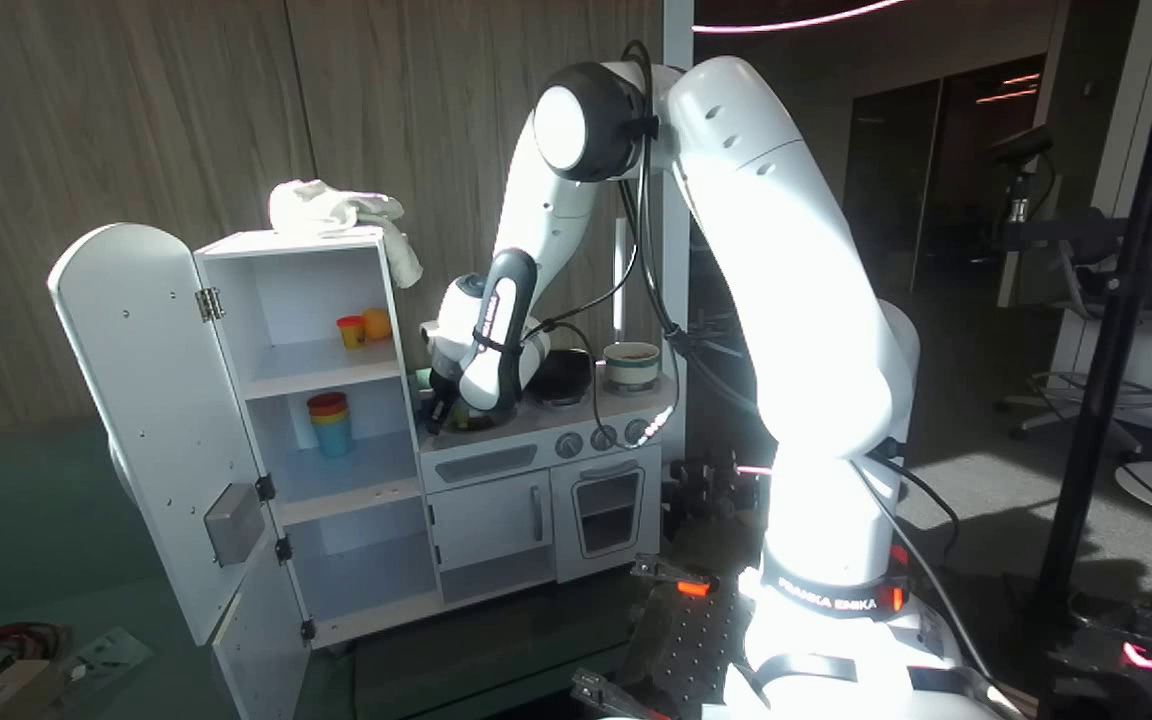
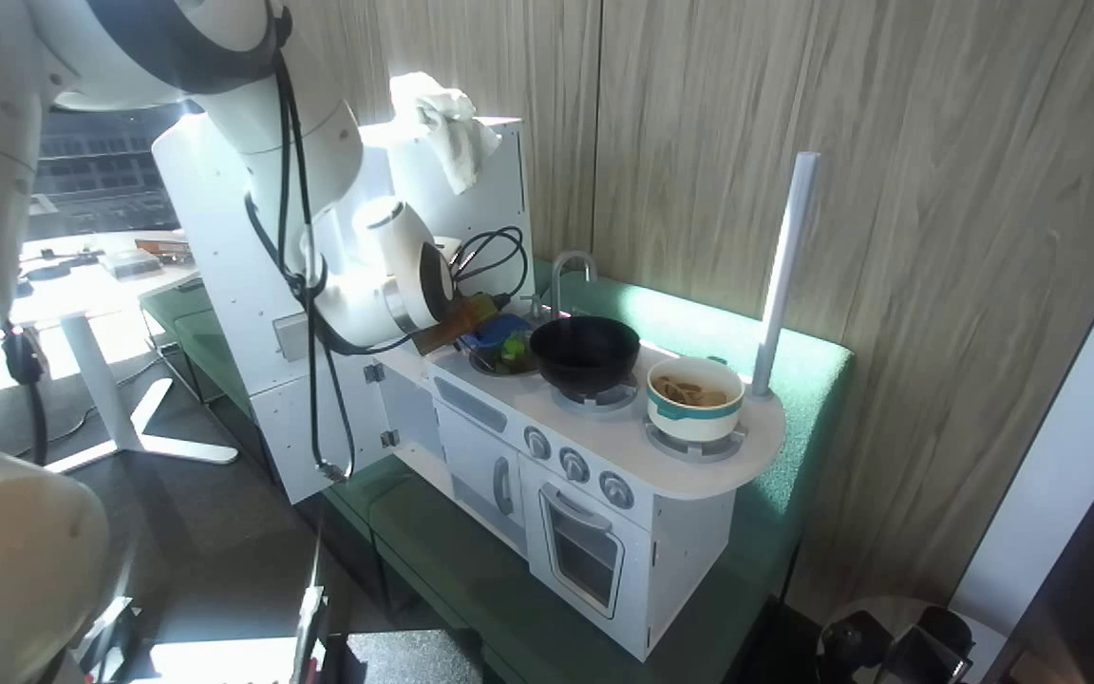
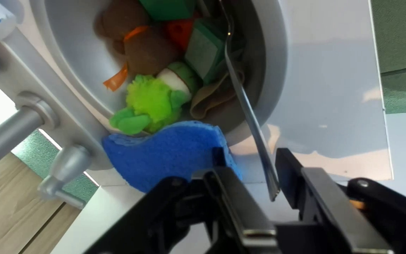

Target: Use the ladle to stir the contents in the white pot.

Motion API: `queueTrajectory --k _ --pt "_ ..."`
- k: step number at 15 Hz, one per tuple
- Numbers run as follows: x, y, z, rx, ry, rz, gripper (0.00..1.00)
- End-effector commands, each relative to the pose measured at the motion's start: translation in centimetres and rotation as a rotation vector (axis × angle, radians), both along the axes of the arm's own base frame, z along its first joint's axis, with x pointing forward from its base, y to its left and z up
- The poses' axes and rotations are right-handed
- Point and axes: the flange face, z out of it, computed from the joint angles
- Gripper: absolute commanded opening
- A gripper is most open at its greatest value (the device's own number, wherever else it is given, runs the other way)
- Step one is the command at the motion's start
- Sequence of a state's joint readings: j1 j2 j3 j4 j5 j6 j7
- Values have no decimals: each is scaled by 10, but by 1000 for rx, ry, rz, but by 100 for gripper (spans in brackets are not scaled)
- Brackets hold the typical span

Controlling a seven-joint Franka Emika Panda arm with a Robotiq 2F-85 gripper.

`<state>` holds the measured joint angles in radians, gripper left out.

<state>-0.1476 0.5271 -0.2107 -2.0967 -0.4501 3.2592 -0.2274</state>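
The robot arm (image 1: 796, 290) extends to a white play kitchen (image 2: 466, 442), its wrist bent low over one end. The unit's surface (image 2: 623, 437) carries, in order, the sink basin (image 3: 71, 31), a black wok (image 2: 585, 353) and the white pot (image 2: 699, 429), the last seated on a burner (image 2: 689, 449) near the rounded end. The wok, standing between basin and pot, is a likely obstacle: the ladle (image 3: 246, 106), carried too low, could strike it. The pot, probably light, may slide on its burner if stirring presses against the wall. The tool (image 3: 252, 164) hangs just beside the basin's edge, its fingers standing well apart and holding nothing. Between them, nearer the finger at right in the wrist view, lies the ladle's thin metal handle, slanting into the basin; contact cannot be told, and the head cannot be made out. Closing off-centre on so thin a shaft may let it roll or slip out. The blue sponge (image 3: 167, 155), partly covered in that view by the opposite finger, might be pinched or dragged along. A yellow-green plush toy (image 3: 150, 98) and green blocks (image 3: 203, 53) crowd the basin; if the head is lodged among them, lifting could snag it. The brownish contents (image 2: 692, 389) of the pot, in loose pieces, might spill over the rim if stirred too fast.
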Motion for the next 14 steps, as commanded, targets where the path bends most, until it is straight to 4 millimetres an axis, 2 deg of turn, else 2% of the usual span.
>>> queueTrajectory --k 1,3,5,6,9,14 --pt "1 -6 6 -3 -15 -9 11" --pt "-1 -7 7 4 -16 -24 0" --pt "-3 -8 9 11 -26 -33 0" --pt "-5 -8 13 16 -43 -38 3" --pt "-11 -11 29 20 -103 -51 3" --pt "-42 -24 66 40 -236 -96 3"
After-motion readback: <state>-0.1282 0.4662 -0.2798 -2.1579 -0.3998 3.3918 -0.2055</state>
